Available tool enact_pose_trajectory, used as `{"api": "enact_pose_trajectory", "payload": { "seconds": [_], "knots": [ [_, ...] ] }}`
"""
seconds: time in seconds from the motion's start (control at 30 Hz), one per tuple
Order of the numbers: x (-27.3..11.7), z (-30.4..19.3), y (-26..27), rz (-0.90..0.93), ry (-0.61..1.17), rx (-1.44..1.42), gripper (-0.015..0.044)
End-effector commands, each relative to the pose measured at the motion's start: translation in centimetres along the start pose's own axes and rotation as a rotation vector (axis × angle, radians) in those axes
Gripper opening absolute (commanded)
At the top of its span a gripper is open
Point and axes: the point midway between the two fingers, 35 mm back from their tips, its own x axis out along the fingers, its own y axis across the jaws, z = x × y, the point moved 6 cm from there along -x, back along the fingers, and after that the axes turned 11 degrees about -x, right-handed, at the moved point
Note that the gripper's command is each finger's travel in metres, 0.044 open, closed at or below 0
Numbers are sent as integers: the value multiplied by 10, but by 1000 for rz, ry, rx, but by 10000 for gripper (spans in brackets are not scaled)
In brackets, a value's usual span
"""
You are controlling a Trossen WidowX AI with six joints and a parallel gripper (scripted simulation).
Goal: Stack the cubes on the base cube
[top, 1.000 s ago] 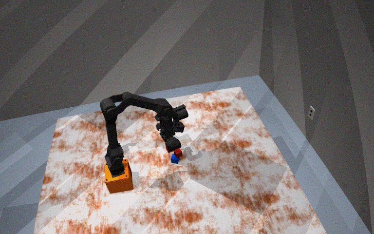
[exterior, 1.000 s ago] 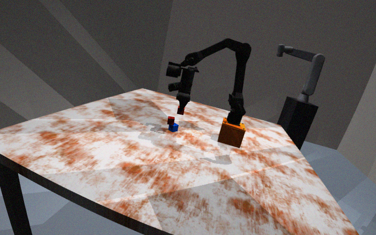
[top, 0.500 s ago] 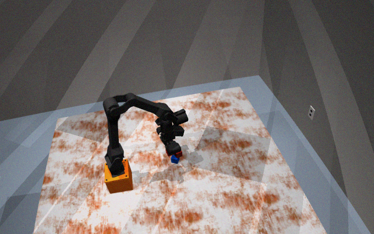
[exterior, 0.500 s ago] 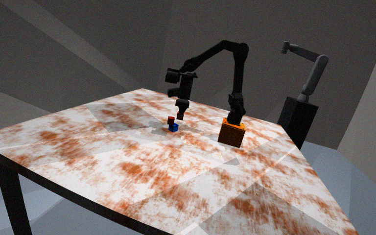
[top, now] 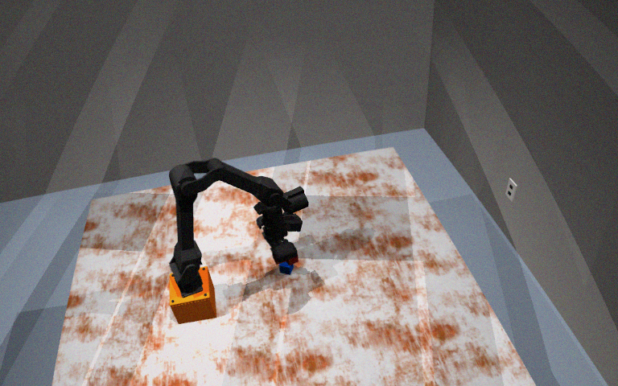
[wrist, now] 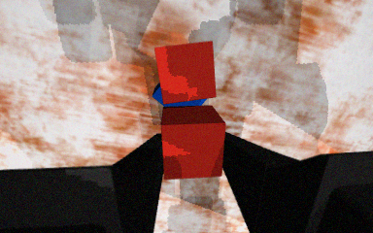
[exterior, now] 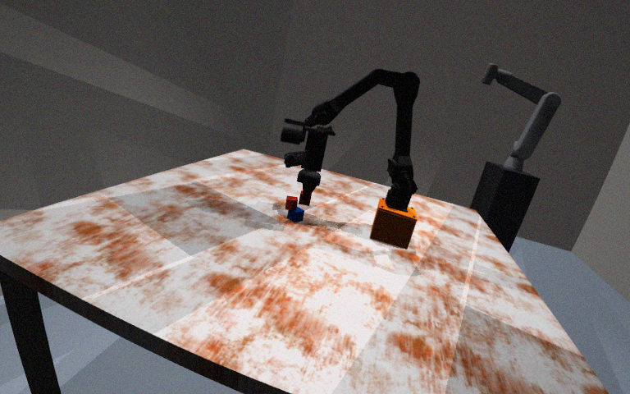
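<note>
Pinching the glossy red loose cube (exterior: 305, 199) (wrist: 193, 151) between both fingers of the black parallel-jaw gripper (top: 285, 260) (exterior: 305, 199) (wrist: 190, 139), close beside the other red loose cube (top: 294, 260) (exterior: 291, 202) (wrist: 186, 70) on top of the blue base cube (top: 286, 268) (exterior: 295, 215) (wrist: 186, 103). Judging by the exterior view, probably at the final approach to the second corner, with one cube already capping the first. Hard to tell from the wrist view whether touching the blue top or just above. Keep both lower faces level, line up with the diagonally opposite corner, and leave only a sliver of a gap to the neighbour. Favour a centre well inside the blue edge, to avoid tipping off at release. Descend straight and gently; avoid pushing sideways, for fear of nudging the first cube or shifting the base. Once seated, open slowly and evenly, then rise vertically without brushing either cube. Below, a white tabletop (top: 364, 300) (exterior: 232, 259) (wrist: 73, 97) mottled in rusty orange, crossed by angular shadows. At the arm's foot, an orange box-shaped mount (top: 195, 309) (exterior: 392, 227). Beyond, dim grey walls (top: 296, 81) (exterior: 139, 93), bluish floor (top: 455, 182) (exterior: 552, 264), a pale wall outlet (top: 510, 190), and a second, grey arm (exterior: 536, 125) on a black pedestal (exterior: 506, 199).
</note>
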Motion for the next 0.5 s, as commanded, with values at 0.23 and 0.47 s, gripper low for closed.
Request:
{"api": "enact_pose_trajectory", "payload": {
  "seconds": [0.23, 0.47],
  "knots": [
    [21, -1, -1, 7, -2, 25, 105],
    [21, -1, -1, 7, -2, 25, 105]
  ]
}}
